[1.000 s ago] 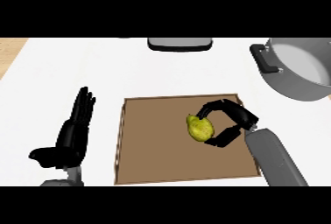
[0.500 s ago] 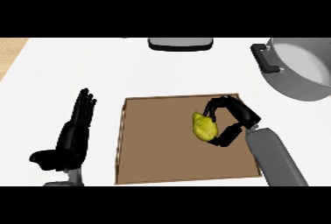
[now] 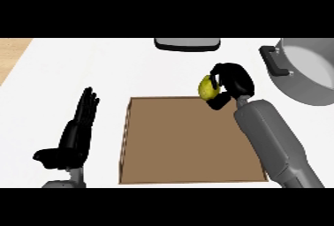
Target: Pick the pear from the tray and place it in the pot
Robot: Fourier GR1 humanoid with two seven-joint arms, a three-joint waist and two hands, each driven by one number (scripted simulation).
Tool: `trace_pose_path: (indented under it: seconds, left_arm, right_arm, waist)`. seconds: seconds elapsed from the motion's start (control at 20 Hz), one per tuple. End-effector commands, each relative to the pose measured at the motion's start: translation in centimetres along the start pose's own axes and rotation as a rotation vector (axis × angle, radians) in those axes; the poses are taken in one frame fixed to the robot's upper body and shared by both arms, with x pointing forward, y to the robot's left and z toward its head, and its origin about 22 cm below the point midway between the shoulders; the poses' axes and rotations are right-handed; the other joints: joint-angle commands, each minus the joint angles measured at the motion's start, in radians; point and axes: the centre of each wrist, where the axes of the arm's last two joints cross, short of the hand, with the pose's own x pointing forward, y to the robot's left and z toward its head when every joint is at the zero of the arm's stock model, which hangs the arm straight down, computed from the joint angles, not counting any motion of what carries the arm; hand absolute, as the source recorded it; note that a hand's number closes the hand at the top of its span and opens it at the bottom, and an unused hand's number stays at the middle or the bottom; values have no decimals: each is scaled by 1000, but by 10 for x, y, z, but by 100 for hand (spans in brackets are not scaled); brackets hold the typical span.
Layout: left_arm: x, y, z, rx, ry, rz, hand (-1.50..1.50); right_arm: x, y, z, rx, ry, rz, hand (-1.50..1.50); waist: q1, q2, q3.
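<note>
The pear (image 3: 207, 87) is clamped in the right hand (image 3: 238, 79), whose fingers and thumb are curled round it, and it is held at the far edge of the brown tray (image 3: 189, 145), toward the tray's right corner and to the left of the grey pot (image 3: 301, 89). The pot is located at the far right of the white tabletop (image 3: 98, 66), apart from the pear. The left hand (image 3: 75, 134) is rested to the left of the tray with its fingers straight and apart from everything else.
</note>
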Motion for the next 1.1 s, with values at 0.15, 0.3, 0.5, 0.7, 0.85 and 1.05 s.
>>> trace_pose_path:
  seconds: [0.15,0.3,0.5,0.7,0.85,1.05]
  left_arm:
    - [-7,4,-3,12,7,7,0]
    - [-12,11,-5,33,4,10,0]
    - [0,3,13,28,4,-3,0]
    - [-6,0,0,33,8,13,0]
    - [-8,-4,0,40,21,3,0]
    - [0,-15,-6,32,8,11,0]
  right_arm:
    - [72,-28,-19,-343,21,107,150]
    - [89,-38,-14,-419,45,154,150]
    - [71,-61,-16,-478,159,215,150]
    - [48,-73,-10,-507,239,201,150]
    - [49,-88,-16,-551,306,199,150]
    - [8,-104,-17,-561,365,190,150]
  waist:
    - [-22,-3,2]
    - [-33,-6,2]
    - [-28,-7,2]
    - [-33,-5,2]
    - [-31,-5,2]
    - [-32,-4,3]
